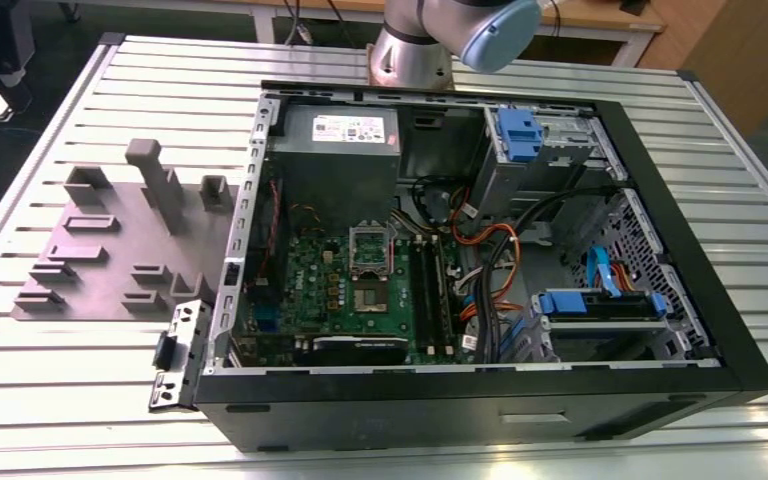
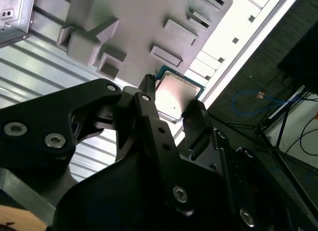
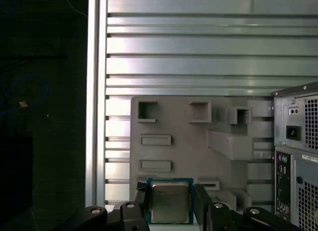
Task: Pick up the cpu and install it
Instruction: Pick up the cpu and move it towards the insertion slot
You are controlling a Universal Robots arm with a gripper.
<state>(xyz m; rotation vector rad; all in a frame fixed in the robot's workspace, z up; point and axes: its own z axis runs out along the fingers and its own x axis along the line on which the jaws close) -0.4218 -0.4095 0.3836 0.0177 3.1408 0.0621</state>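
- Gripper [image 3: 170, 193] in the first wrist view: clamped on cpu [image 3: 170, 202] by opposite side edges, raised over grey fixture tray [image 3: 179, 156].
- Cpu likely light, stiff, slick-topped, with a fragile underside; you should keep to an edge grip.
- Open case [image 1: 464, 415] lies at the exterior view's right of the tray.

A high exterior view angles down over the open computer case [image 1: 491, 410] and slatted counter [image 1: 64, 380]. Both wrist views look closely past the tool [image 3: 171, 201] [image 2: 171, 99] at the grey holder plate [image 3: 184, 141] [image 2: 139, 22] [image 1: 117, 250], shared with the exterior view.

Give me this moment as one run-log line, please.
gripper: shut on the cpu | cpu: held aloft near grey fixture tray | computer case: side open
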